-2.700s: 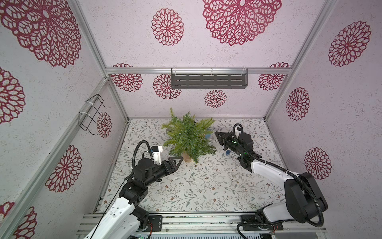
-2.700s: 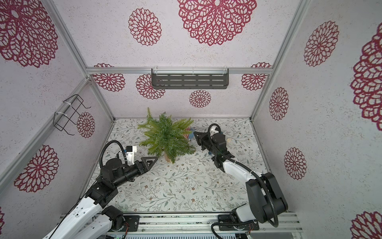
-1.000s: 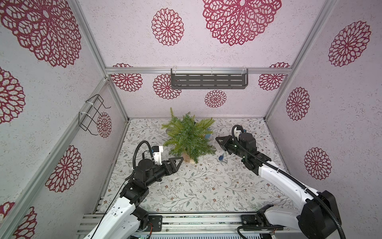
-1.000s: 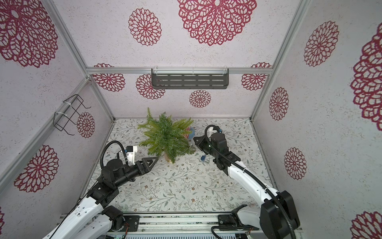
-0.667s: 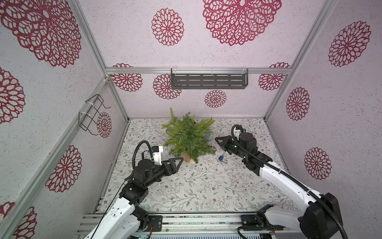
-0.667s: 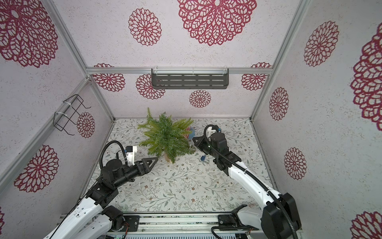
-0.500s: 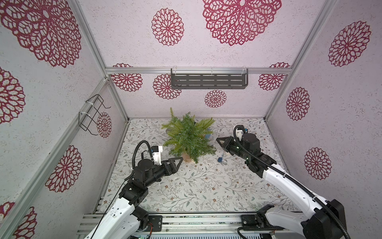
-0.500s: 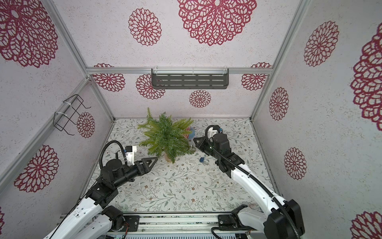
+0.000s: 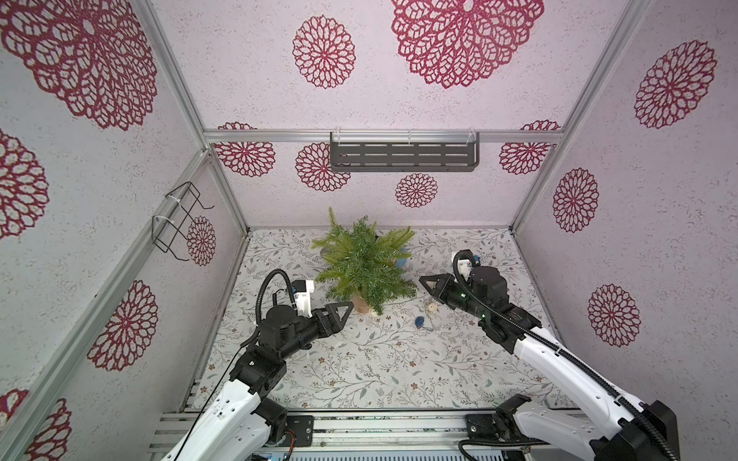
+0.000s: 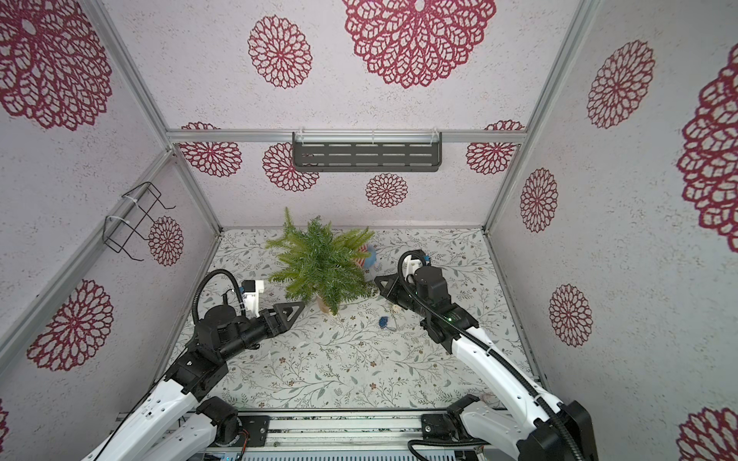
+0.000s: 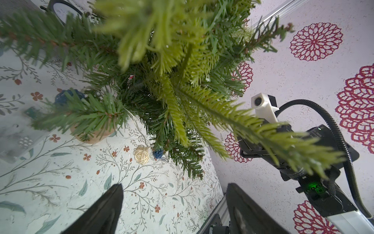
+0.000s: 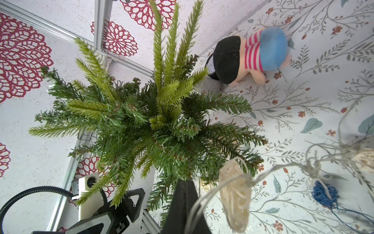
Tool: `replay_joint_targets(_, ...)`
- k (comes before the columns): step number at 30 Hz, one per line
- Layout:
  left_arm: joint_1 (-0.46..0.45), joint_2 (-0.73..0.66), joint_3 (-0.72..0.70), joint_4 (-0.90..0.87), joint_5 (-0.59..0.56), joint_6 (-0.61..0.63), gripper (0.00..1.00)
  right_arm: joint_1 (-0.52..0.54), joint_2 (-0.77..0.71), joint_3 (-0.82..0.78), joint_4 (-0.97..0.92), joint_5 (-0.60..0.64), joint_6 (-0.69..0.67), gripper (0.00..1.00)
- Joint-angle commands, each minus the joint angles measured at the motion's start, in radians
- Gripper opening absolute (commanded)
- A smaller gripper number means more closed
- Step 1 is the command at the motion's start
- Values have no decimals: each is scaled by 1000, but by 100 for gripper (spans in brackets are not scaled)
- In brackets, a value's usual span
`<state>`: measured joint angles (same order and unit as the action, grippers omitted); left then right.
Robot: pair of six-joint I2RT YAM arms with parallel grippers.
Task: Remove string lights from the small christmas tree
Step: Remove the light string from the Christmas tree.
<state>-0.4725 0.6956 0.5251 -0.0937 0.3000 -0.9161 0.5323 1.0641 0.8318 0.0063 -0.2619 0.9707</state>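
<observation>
Floral tabletop (image 9: 359, 371), rosette-patterned walls (image 9: 399, 99); left tool (image 11: 174, 184) spread wide; right tool (image 9: 422, 279) pinched on string lights (image 12: 235, 194) beside small christmas tree (image 9: 365, 263).

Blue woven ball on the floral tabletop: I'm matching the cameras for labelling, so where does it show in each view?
In a top view: the blue woven ball lies on the floral tabletop, before the small green artificial Christmas tree.
In a top view: same spot, beside a cream woven ball.
Left wrist: beside that cream ball, partly behind a branch.
Right wrist: on the tabletop, a clear wire crossing it.
Shared landmark: that tree.
</observation>
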Motion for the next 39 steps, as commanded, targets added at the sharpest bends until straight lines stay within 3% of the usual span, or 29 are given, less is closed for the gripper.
replay_joint_targets(1, -6, 4, 30, -9, -5, 4, 84, 12, -14, 23, 14, -18, -40, 0)
replay_joint_targets(14, -18, 29, 55, -58, 99, -18, 81, 124, 89, 104, -6, -62, -172, 0)
replay_joint_targets(25, -44, 77, 1, 9, 86, -68, 77, 194, 111, 150, 12, -119, -228, 0)
replay_joint_targets(33, -94, 154, -87, 184, 63, -236, 72, 244, 117, 167, 70, -146, -248, 0)
replay_joint_targets(39, -129, 221, -87, 230, 22, -235, 70, 277, 102, 173, 105, -188, -265, 0)
